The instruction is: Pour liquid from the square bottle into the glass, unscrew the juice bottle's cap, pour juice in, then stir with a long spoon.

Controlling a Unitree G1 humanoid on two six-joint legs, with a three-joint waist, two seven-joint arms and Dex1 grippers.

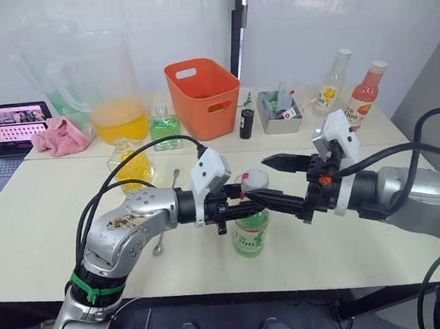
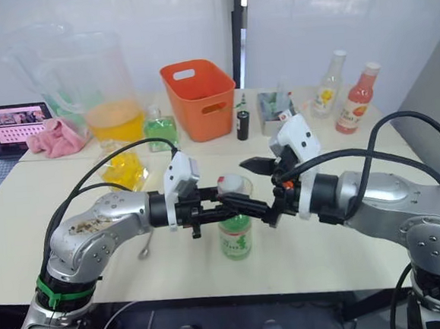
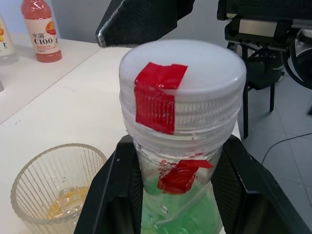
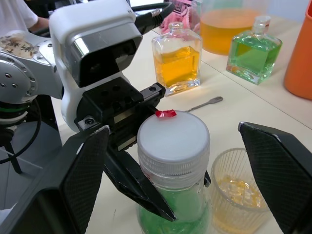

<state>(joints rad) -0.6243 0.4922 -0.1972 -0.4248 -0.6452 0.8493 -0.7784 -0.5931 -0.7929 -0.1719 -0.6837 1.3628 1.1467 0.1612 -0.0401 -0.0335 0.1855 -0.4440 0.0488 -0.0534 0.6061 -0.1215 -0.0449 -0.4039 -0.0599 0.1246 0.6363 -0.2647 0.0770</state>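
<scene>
— Standing near the front edge of the table (image 1: 51, 246), the juice bottle (image 1: 251, 234) has bare tabletop in front of it and off to the robot's right; the glass (image 4: 239, 190) sits just beside it, on the far side.

— And behind?

— The square bottle (image 1: 132, 165) and spoon (image 1: 159, 244) lie to the robot's left of the juice bottle; the orange basket (image 1: 203, 97) stands well behind it.

— The jaws?

— The left gripper (image 3: 170, 195) is closed on the bottle's neck just under the cap (image 3: 181, 78), a finger on each side; the right gripper (image 4: 180, 161) is spread wide, its fingers flanking the cap without touching.
</scene>
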